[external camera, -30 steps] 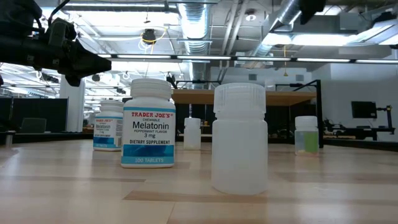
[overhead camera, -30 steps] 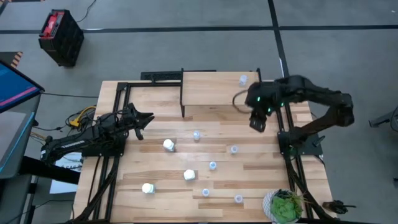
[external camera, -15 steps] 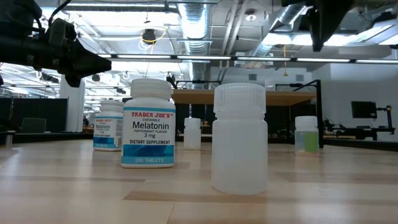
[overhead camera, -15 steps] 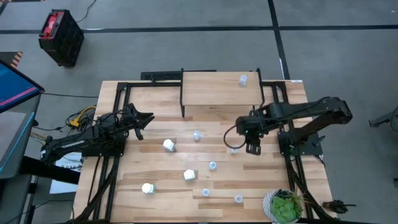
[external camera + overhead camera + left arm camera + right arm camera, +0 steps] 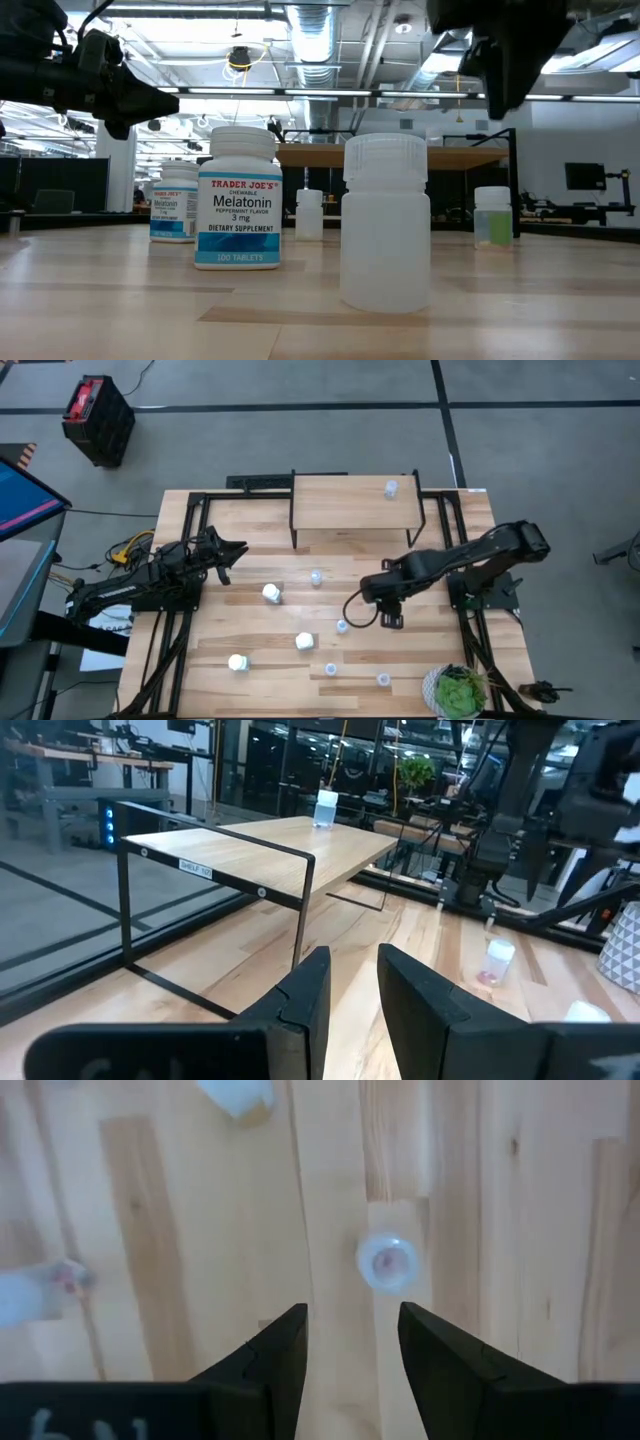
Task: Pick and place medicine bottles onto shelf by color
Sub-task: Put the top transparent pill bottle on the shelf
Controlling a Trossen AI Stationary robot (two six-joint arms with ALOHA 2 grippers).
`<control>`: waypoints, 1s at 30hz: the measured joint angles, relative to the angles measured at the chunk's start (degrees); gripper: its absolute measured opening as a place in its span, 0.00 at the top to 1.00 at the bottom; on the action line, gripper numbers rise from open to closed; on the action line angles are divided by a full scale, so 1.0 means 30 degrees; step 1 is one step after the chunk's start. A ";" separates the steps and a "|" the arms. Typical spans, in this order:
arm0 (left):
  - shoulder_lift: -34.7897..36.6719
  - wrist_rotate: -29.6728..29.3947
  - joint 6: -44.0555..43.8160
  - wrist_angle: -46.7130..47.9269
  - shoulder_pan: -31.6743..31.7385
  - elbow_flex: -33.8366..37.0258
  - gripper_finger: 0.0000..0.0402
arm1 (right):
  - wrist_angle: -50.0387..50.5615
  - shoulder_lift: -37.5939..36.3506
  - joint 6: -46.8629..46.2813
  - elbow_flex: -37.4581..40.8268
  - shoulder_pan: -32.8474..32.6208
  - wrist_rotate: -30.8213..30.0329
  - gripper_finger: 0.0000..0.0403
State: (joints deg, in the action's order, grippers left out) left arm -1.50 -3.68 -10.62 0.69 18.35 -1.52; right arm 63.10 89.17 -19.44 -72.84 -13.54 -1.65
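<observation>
Barely begun, by the look of it: one pale bottle (image 5: 390, 488) up on the shelf (image 5: 340, 510) at top centre of the high view, the other bottles (image 5: 304, 642) scattered over the table (image 5: 250, 660) below it. Right gripper (image 5: 391, 622) spread, empty, hanging at centre right just beside a small bottle (image 5: 342, 626), likely next to go; left gripper (image 5: 235, 549) parted, idle at middle left.

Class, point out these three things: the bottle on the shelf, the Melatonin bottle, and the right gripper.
Bottle on the shelf (image 5: 390, 488), high view, on its cap.
Melatonin bottle (image 5: 238, 210), low view, on its label.
Right gripper (image 5: 392, 622), high view, midway between its fingertips.
</observation>
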 joint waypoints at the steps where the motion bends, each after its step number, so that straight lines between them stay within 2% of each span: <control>1: 0.0000 0.0000 0.0019 0.0000 0.0000 0.0000 0.81 | 0.0011 0.0334 0.0000 0.0010 0.0003 -0.0003 0.55; 6: 0.0000 0.0000 0.0057 0.0000 0.0000 0.0000 0.81 | 0.0063 0.1755 0.0547 0.0003 0.0007 -0.0007 0.55; 11: 0.0000 0.0002 0.0106 0.0000 0.0000 0.0000 0.81 | 0.0347 0.2014 0.2047 0.0000 0.0007 -0.0009 0.55; 17: 0.0000 0.0015 0.0105 0.0000 0.0006 0.0000 0.81 | 0.0730 0.0508 0.1234 0.0000 -0.0230 -0.0487 0.55; 25: 0.0000 0.0022 0.0106 0.0000 0.0000 0.0000 0.81 | 0.0801 -0.1914 -0.0456 -0.0015 -0.1896 -0.3041 0.55; 30: 0.0000 0.0022 0.0106 0.0000 0.0003 0.0000 0.81 | 0.0811 -0.2862 -0.1804 -0.0015 -0.3005 -0.3704 0.55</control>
State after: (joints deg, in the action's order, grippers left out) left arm -1.50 -3.62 -10.31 0.69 18.36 -1.52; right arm 65.53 80.59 -24.85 -72.88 -22.56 -12.76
